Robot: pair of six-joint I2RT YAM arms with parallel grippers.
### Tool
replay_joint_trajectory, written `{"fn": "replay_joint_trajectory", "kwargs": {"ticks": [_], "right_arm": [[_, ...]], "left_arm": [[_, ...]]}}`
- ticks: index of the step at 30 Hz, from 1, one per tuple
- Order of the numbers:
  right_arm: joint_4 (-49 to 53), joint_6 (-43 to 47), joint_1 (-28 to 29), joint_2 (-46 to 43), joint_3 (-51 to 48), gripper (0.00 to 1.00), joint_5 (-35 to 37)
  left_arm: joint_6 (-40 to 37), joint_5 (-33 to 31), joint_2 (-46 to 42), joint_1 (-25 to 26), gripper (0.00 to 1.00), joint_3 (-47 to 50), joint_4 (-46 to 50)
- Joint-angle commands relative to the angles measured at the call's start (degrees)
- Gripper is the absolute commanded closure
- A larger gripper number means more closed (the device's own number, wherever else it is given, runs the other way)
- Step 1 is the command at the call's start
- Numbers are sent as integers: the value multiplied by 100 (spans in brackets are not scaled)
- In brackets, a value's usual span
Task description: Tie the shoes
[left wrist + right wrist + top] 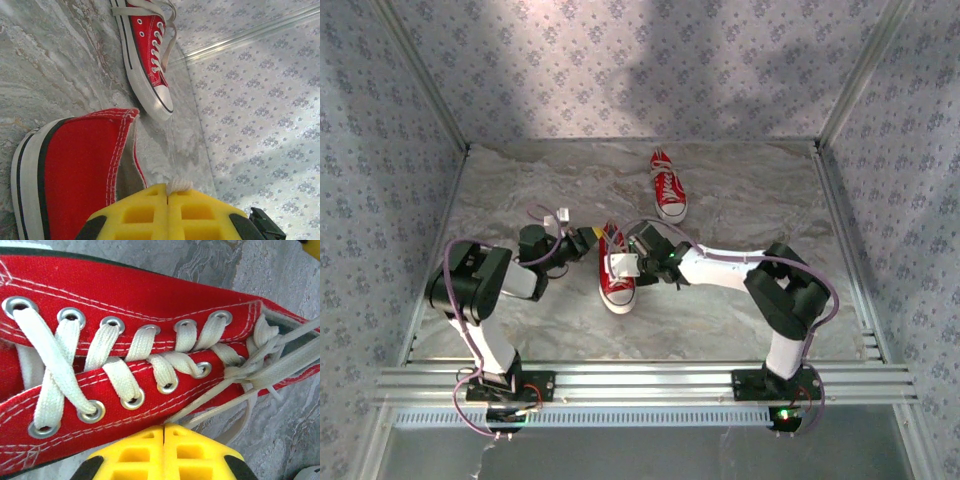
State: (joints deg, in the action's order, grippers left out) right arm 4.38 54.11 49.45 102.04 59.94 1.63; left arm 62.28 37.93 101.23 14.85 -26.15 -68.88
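Observation:
The near shoe (617, 280) is a red sneaker with white laces, lying mid-table with its toe toward the arms. My left gripper (590, 241) sits at the left of its heel and my right gripper (640, 240) over the lacing. In the left wrist view the yellow fingers (168, 192) are shut, with a stub of white lace (179, 184) poking out beside the red heel (80, 170). In the right wrist view the gripper (164, 429) is shut on two lace strands (220, 395) that run taut from a loose knot (250, 367) at the top eyelets. The other shoe (668, 186) lies farther back.
The marbled table (740, 200) is enclosed by patterned walls (620, 60) at the back and sides. A metal rail (640, 382) runs along the near edge by the arm bases. The far shoe's laces (167, 30) are threaded, with their ends loose.

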Motion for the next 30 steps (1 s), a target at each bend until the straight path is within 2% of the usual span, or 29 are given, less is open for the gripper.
{"fn": "replay_joint_trajectory", "kwargs": {"ticks": [1, 12, 30], "right_arm": [[644, 205, 56, 98, -10, 100, 145], [726, 184, 47, -166, -184, 100, -131], [1329, 415, 127, -176, -172, 100, -54]], "left_arm": [[344, -377, 113, -114, 100, -217, -965], [118, -453, -112, -122, 100, -269, -546], [109, -497, -130, -140, 100, -279, -451]]}}
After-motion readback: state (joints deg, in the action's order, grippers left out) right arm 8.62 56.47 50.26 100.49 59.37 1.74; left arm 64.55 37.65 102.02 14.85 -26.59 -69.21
